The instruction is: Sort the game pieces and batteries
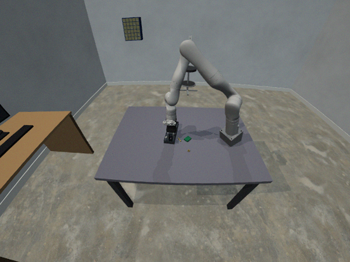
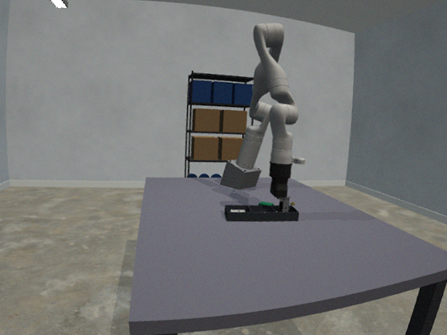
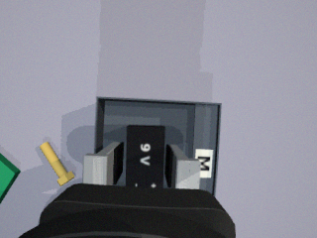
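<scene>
My gripper (image 3: pixel 144 158) hangs low over the dark bin marked M (image 3: pixel 205 163), at one end of a black row of bins (image 2: pixel 261 214). A black 9 V battery (image 3: pixel 146 154) stands between the fingers inside that bin's walls. The fingers are open, with a thin gap showing on each side of the battery. In the top view the gripper (image 1: pixel 171 131) covers the bins. A green flat piece (image 1: pixel 187 138) lies on the table right beside the bins, and it also shows at the left edge of the wrist view (image 3: pixel 6 178).
A small yellow bolt (image 3: pixel 55 163) lies on the table between the bin and the green piece. A small yellow ring (image 1: pixel 187 150) lies nearer the table's front. The arm's base (image 1: pixel 230 136) stands to the right of them.
</scene>
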`<action>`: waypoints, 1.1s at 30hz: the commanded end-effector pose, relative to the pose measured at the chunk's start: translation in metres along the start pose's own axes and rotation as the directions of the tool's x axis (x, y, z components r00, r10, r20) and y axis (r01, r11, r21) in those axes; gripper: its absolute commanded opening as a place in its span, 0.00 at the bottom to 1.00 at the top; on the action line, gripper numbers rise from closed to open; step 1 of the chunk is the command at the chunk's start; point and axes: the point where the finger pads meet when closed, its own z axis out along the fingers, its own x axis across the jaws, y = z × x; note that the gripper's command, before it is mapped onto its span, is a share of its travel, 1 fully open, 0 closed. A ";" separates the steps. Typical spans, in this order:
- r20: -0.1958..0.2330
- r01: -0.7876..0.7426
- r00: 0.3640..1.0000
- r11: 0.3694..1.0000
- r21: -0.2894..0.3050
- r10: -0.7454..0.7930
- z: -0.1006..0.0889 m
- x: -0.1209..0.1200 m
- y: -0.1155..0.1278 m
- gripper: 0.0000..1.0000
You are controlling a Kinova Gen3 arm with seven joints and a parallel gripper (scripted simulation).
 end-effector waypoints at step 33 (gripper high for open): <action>-0.001 0.000 1.000 1.000 0.000 0.000 -0.038 0.000 0.000 0.68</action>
